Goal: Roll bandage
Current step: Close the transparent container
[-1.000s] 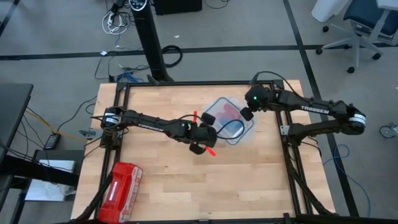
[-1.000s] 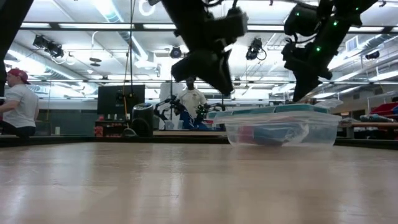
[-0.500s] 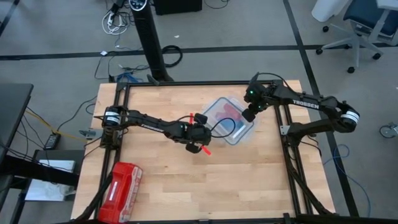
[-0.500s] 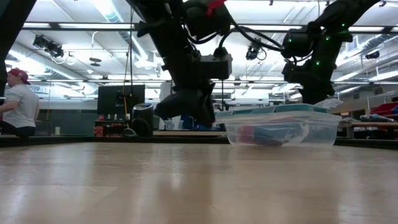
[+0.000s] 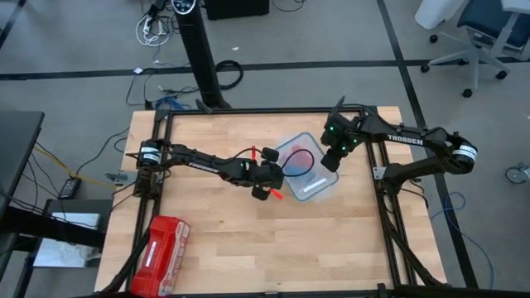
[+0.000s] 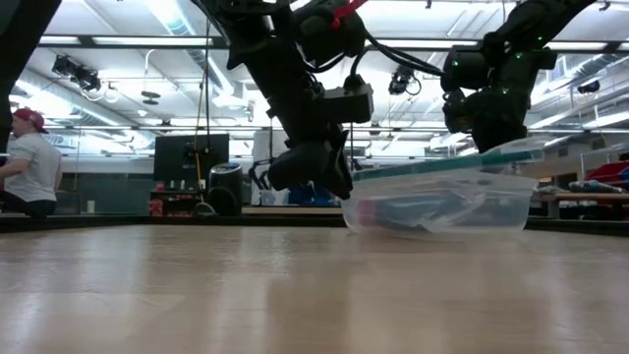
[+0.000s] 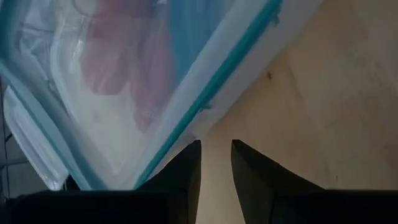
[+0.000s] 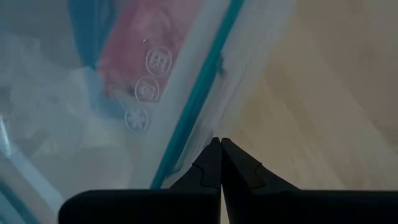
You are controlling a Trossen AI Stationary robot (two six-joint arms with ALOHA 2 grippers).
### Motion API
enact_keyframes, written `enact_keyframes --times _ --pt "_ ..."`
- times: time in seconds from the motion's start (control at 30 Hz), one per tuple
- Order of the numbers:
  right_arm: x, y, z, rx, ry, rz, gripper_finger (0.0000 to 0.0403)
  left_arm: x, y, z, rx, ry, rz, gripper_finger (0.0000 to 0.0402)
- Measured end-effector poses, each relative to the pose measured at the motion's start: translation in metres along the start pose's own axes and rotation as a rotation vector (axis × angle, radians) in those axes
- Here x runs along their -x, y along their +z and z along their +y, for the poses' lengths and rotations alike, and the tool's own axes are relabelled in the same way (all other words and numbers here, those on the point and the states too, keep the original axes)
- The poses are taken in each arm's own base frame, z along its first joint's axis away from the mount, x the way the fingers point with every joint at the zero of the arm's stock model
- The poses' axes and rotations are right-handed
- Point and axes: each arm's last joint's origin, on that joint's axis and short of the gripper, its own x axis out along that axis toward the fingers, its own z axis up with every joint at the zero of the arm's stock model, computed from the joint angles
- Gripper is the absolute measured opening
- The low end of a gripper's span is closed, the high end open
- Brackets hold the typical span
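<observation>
Wooden planks make up the table [image 5: 215, 240], framed in black rail, with grey floor and loose cables around it. Near the middle sits a clear plastic container [image 5: 319, 184] with a teal-edged lid; from table height the lid is tilted, its right side raised. Through the clear walls the bandage [image 6: 408, 208] shows as a blue mass inside, next to red-pink fabric [image 8: 146, 43]; whether it is rolled or loose I cannot tell.

At the container's nine o'clock edge is the left gripper [image 5: 269, 170], its arm reaching in from nine o'clock on the table. Its fingers [image 7: 183, 168] stand a narrow way apart, just beside the lid's teal rim, with nothing visibly between them. At the container's one o'clock corner is the right gripper [image 5: 331, 159], its arm coming from three o'clock; its fingers [image 8: 211, 163] are pressed together at the lid's edge.

At seven o'clock on the table lies a red pouch [image 5: 161, 244]. Beyond the table a person in a red cap [image 6: 25, 162] stands at far left.
</observation>
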Motion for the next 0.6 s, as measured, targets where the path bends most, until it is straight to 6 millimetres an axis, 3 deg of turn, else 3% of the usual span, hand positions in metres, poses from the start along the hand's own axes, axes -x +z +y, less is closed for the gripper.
enact_keyframes --times 0.2,0.6 --pt "0.002 -0.006 0.005 -0.014 -0.079 0.038 0.0001 0.000 0.000 0.000 -0.002 0.000 0.000 0.0094" --pt "0.034 -0.034 -0.001 -0.075 -0.242 0.044 0.0000 0.001 0.003 0.002 0.010 0.011 -0.021 0.0094"
